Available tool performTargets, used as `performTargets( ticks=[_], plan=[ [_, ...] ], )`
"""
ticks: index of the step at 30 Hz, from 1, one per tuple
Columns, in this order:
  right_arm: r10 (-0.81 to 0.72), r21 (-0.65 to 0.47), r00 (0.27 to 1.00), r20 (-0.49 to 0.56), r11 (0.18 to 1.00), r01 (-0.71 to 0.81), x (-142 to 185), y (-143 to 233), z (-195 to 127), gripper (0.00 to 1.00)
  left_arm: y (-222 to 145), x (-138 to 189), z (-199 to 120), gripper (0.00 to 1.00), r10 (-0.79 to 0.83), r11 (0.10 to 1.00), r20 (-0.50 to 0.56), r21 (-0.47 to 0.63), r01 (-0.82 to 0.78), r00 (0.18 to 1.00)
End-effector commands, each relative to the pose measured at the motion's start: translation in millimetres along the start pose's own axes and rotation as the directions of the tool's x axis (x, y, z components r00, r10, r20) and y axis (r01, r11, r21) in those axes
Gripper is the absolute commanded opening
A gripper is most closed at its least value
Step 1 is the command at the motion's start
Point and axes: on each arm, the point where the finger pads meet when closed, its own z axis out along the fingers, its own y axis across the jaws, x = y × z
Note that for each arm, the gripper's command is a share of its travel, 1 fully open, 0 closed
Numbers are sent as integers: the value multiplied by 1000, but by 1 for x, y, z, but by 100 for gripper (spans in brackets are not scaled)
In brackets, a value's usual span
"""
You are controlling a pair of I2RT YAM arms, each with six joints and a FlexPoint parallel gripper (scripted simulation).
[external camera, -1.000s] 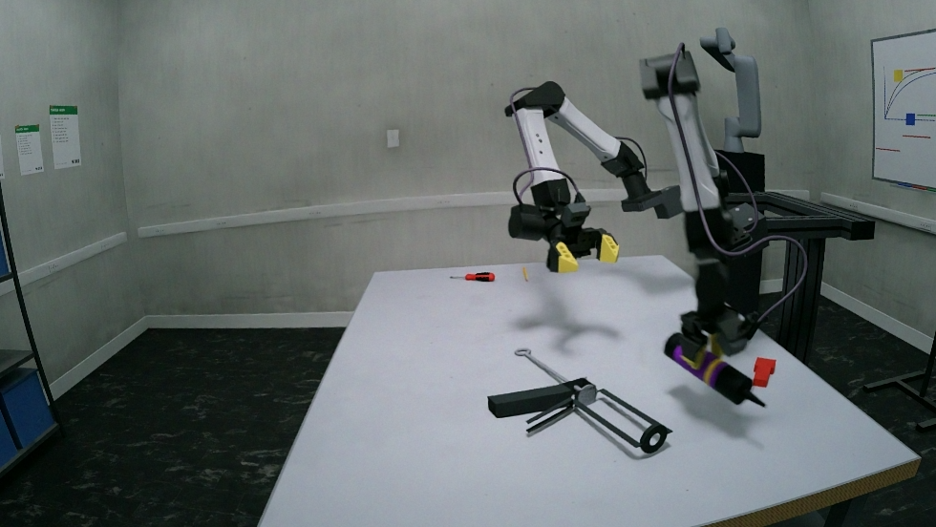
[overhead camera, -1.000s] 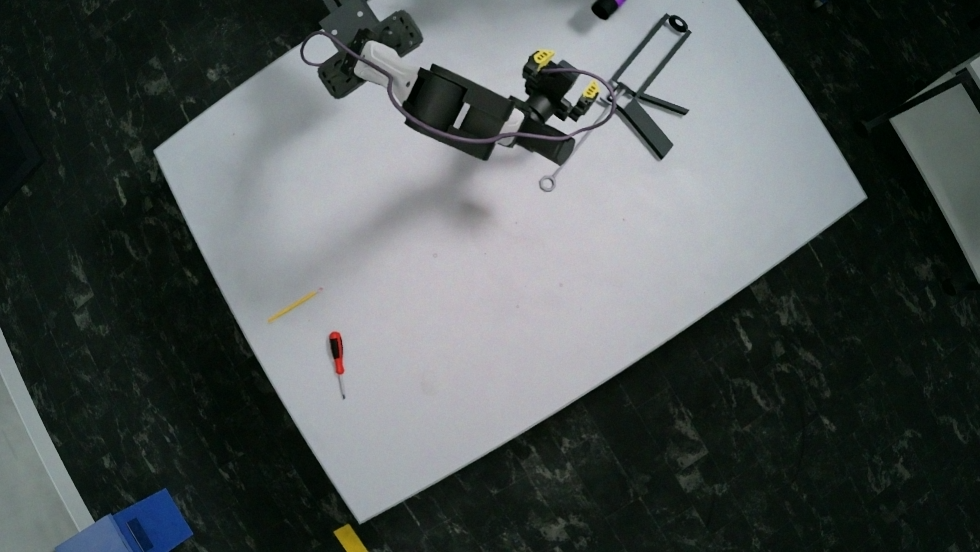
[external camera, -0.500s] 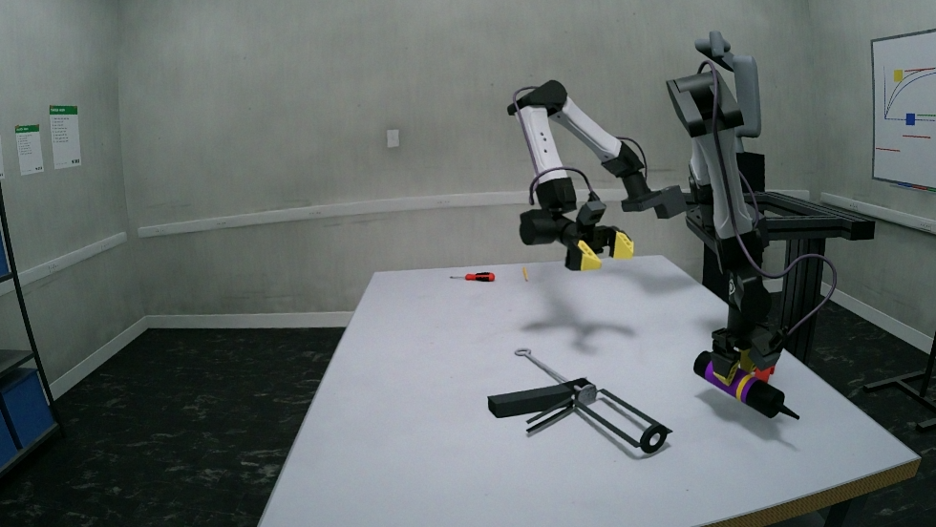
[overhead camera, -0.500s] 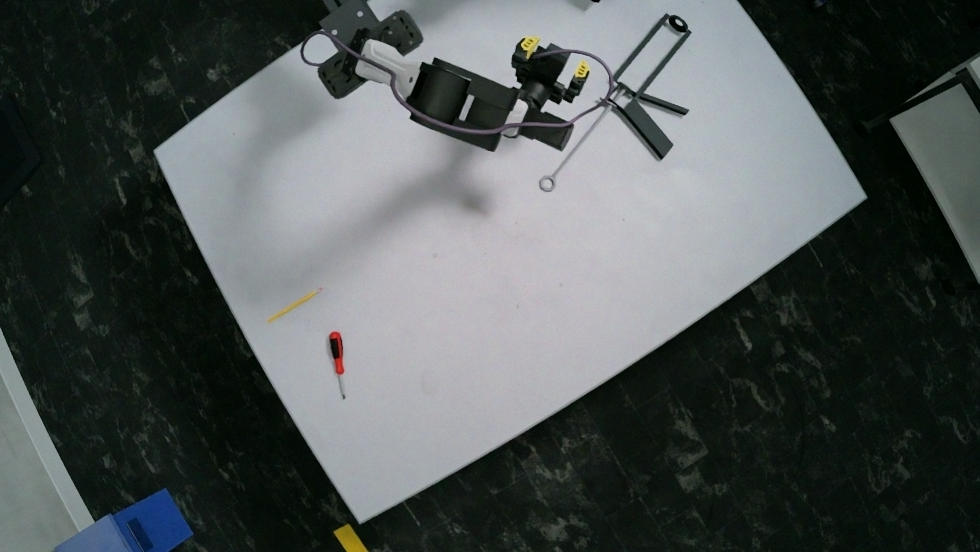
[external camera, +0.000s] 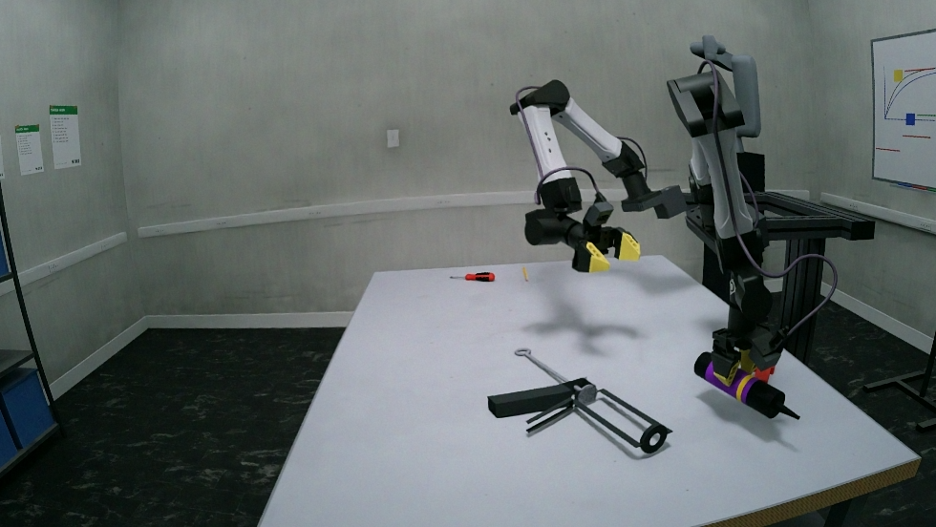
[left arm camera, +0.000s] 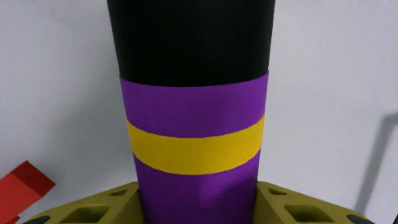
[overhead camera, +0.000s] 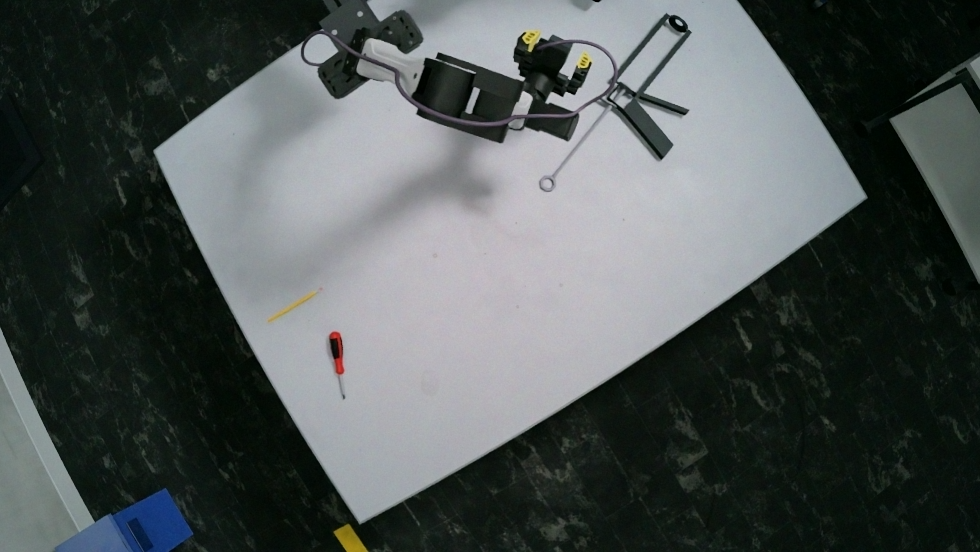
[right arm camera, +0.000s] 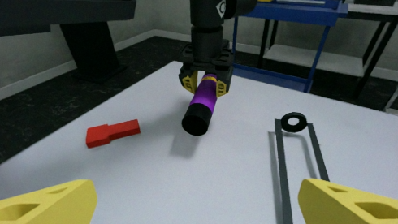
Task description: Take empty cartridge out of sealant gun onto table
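The purple and black cartridge (external camera: 762, 397) (left arm camera: 196, 156) (right arm camera: 204, 96) with a yellow band is out of the gun, tilted slightly nozzle down. My left gripper (external camera: 734, 374) (left arm camera: 198, 190) (right arm camera: 206, 94) is shut on its middle and holds it above the table (external camera: 406, 458), with its shadow below. The black sealant gun (overhead camera: 648, 128) (external camera: 537, 397) (right arm camera: 283, 170) lies on the table with an empty cradle, its ringed rod pulled out. My right gripper (overhead camera: 556, 50) (external camera: 612, 254) (right arm camera: 197, 188) is open and empty, high above the table. The cartridge is out of view in the top view.
A red block-like piece (external camera: 765, 373) (left arm camera: 24, 183) (right arm camera: 114, 131) lies on the table near the cartridge, by the arm-side edge. A red screwdriver (overhead camera: 336, 353) (external camera: 479, 277) and a yellow pencil (overhead camera: 293, 306) (external camera: 524, 273) lie at the far end from the gun.
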Motion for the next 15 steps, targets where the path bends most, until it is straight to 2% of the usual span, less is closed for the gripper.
performTargets(
  ticks=[1, 12, 15],
  plan=[
    [-37, 12, 999, -7, 999, 37, -5, -11, 7, 100, -13, -25, -8, 37, 19, 999, 54, 34, -21, 998],
    [-35, 9, 999, -41, 999, 36, 0, -14, 22, 100, -14, -26, 13, 37, 15, 999, 65, 31, -17, 998],
    [-34, 9, 998, -56, 999, 35, 4, -15, 27, 100, -15, -26, 28, 37, 16, 999, 62, 31, -18, 998]
  ],
)
